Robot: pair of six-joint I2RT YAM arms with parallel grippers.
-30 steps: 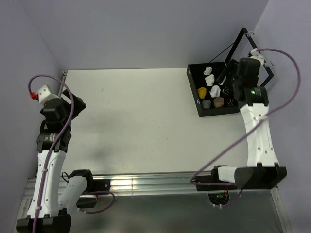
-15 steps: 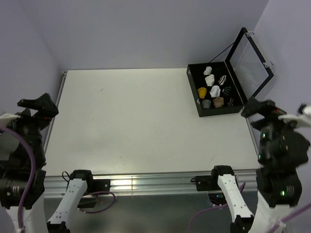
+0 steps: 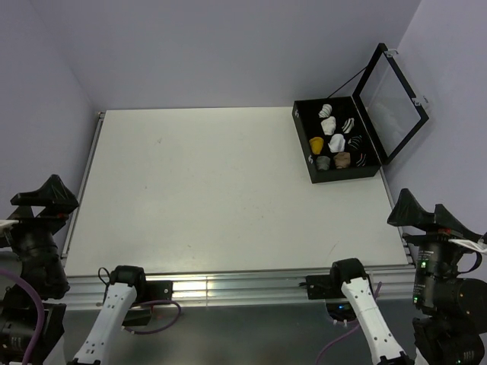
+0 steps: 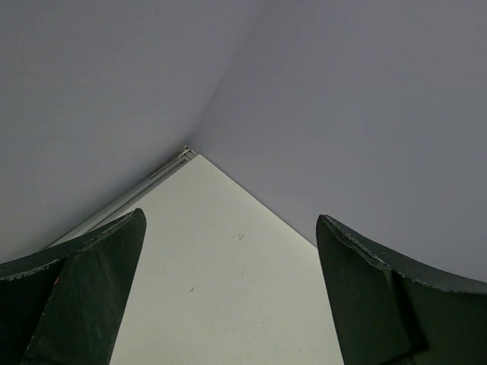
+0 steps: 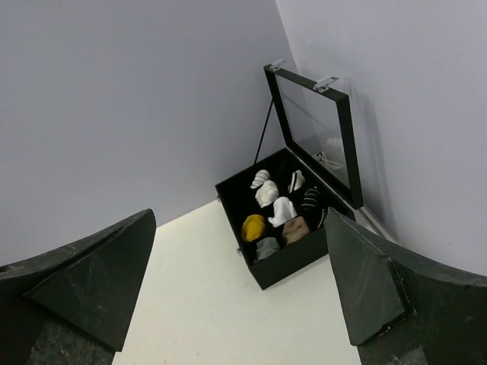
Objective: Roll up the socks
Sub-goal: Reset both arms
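The socks lie bundled in compartments of the open black box (image 3: 346, 174) at the table's back right. The mustard-yellow one (image 3: 316, 144) and the grey one (image 3: 323, 162) sit on the box's left side. The right wrist view shows both, yellow (image 5: 253, 226) and grey (image 5: 268, 248). My right gripper (image 3: 423, 214) hangs open and empty over the near right corner, far from the box, its view (image 5: 240, 214) aimed at it. The left gripper (image 3: 44, 199) is open and empty at the near left edge; between its jaws (image 4: 230, 220) only bare table shows.
The box (image 5: 293, 264) also holds white, striped and tan bundles. Its glass lid (image 3: 392, 99) stands upright at its right side. The white table (image 3: 205, 182) is walled by lavender panels at the back and sides. A metal rail (image 3: 228, 287) runs along the near edge.
Both arms have pulled back from the table to the near edge. The right gripper has come away from over the box. Both jaws have opened wider.
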